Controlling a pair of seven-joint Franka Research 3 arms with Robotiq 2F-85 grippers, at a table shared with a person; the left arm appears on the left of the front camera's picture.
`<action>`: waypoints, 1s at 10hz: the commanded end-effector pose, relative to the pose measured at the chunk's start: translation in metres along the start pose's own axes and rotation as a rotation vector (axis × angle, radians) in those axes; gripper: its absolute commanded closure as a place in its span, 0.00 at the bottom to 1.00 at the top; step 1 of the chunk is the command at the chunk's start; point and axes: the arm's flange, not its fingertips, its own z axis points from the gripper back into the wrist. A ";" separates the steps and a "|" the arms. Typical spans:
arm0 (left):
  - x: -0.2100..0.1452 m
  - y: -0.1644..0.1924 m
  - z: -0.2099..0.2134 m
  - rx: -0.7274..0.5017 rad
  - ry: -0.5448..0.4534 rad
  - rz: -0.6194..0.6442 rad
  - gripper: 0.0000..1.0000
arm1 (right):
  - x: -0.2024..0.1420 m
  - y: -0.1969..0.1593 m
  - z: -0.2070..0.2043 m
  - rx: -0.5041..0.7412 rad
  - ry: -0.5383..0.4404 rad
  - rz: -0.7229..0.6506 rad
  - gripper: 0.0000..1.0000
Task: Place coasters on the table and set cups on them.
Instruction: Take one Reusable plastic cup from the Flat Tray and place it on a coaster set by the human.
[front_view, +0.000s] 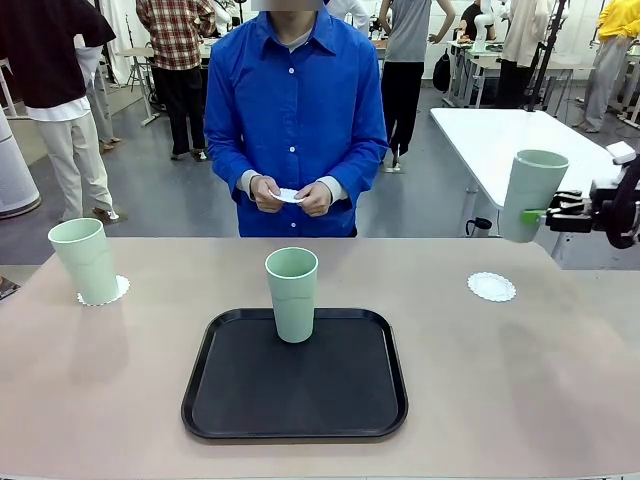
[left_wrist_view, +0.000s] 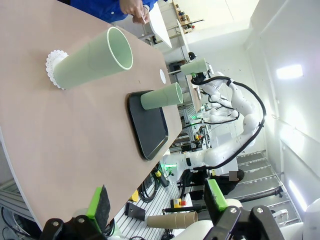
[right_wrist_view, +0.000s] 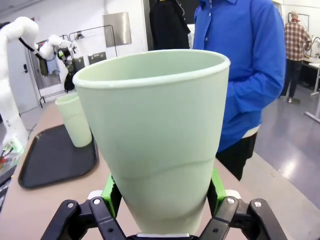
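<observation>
The right fingers (front_view: 535, 214) pinch the held cup (front_view: 530, 185) near its base. They keep it roughly upright in the air past the worktop's (front_view: 500, 380) far right corner, above and to the right of a bare coaster (front_view: 491, 287). The left fingers (left_wrist_view: 99, 204) stand spread with nothing between them, near the worktop's edge. The left cup (front_view: 82, 260) stands on its own coaster (front_view: 121, 288). The middle cup (front_view: 291, 293) stands on the black tray (front_view: 295, 400). The person's hands (front_view: 268, 193) hold a third coaster (front_view: 288, 196).
</observation>
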 end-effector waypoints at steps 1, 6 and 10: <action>-0.002 -0.002 0.001 -0.006 0.005 -0.006 0.00 | -0.014 -0.011 -0.011 0.020 0.034 0.007 0.17; -0.002 -0.002 0.001 -0.006 0.005 -0.006 0.00 | -0.037 -0.007 -0.017 0.027 0.027 -0.040 0.17; -0.002 -0.002 0.001 -0.006 0.005 -0.006 0.00 | -0.037 -0.007 -0.017 0.027 0.027 -0.040 0.17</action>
